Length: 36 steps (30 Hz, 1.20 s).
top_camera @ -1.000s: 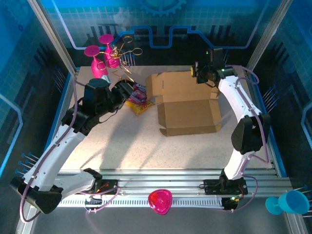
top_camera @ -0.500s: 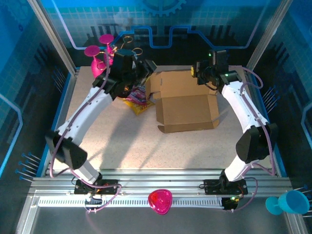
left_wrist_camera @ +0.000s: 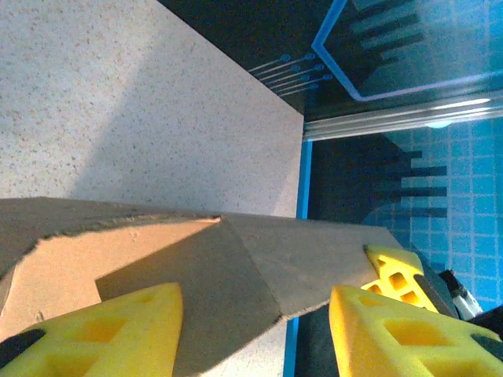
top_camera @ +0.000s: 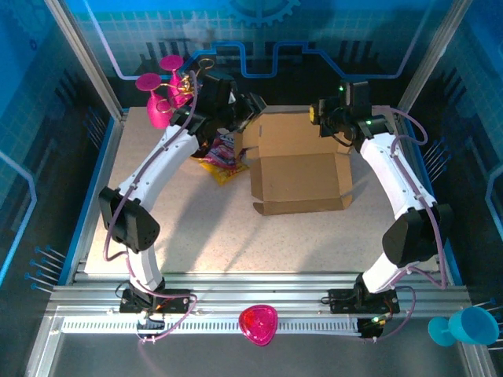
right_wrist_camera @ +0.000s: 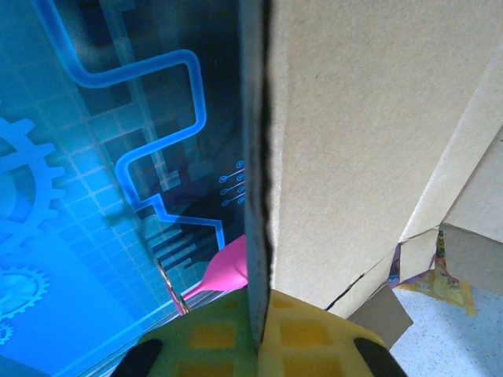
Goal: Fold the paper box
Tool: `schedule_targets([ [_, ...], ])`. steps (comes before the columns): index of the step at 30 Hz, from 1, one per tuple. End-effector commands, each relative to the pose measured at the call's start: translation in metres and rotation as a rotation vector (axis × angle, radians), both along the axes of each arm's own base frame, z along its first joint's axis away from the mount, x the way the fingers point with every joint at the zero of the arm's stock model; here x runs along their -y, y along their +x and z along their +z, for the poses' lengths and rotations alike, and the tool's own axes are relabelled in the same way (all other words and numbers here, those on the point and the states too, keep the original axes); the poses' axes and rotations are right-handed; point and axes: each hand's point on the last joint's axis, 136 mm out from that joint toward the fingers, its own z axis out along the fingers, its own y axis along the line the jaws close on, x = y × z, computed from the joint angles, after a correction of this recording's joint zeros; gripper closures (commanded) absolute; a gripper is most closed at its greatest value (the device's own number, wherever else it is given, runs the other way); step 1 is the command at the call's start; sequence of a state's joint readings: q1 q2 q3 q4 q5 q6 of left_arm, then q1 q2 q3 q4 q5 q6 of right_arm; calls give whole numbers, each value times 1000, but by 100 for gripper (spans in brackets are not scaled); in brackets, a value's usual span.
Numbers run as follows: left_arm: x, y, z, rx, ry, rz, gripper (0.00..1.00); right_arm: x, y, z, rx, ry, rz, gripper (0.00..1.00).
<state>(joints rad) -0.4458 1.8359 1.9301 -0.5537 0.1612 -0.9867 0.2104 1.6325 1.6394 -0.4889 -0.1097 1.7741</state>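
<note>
- The paper box [top_camera: 302,177] sits in the upper middle of the top view. It's plain brown corrugated cardboard and only half formed: a shallow tray lies flat with a low front wall, the big back panel stands up behind it, and a side flap sticks out at its upper left.
- The left gripper [top_camera: 250,110] is right at that upper-left flap. On its wrist cam we see the yellow fingers [left_wrist_camera: 102,334] spread wide along the bottom of the frame, with the flap's edge passing between them and nothing squeezed.
- The right gripper [top_camera: 321,119] is at the upper right corner of the standing panel. Its wrist cam shows the yellow pads [right_wrist_camera: 310,334] pressed together on the cardboard edge, so it's pinching the box.
- The surface is a speckled beige table [top_camera: 181,228] with a blue rim. Blue printed walls with a gear pattern run across the top of the frame.
- A purple-yellow snack packet [top_camera: 222,163] lies just beside the box's left edge. The pink goblets [top_camera: 157,94] stand in the upper left corner.
- For room to move, we get open tabletop from the box's front wall down to the near rail, and plenty on the lower left. The right side is tighter, since the right arm runs alongside the box there.
- A pink dish [top_camera: 258,323] and a blue goblet [top_camera: 464,326] sit off the table at the bottom of the frame.
</note>
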Motion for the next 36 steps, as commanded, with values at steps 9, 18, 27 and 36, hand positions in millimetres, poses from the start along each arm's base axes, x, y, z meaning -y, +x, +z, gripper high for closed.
schedule_targets([
  [9,22,0,-4,-39,-49,-49,50,-6,-6,5,16,27,10,100],
  [18,30,9,-12,-70,-75,-40,59,-9,-10,1,17,33,20,100],
  [27,31,12,-27,-103,-61,-31,94,-13,-12,-9,23,20,45,100],
  [36,24,9,-41,-147,-96,4,100,-5,-12,-12,145,-10,96,77],
])
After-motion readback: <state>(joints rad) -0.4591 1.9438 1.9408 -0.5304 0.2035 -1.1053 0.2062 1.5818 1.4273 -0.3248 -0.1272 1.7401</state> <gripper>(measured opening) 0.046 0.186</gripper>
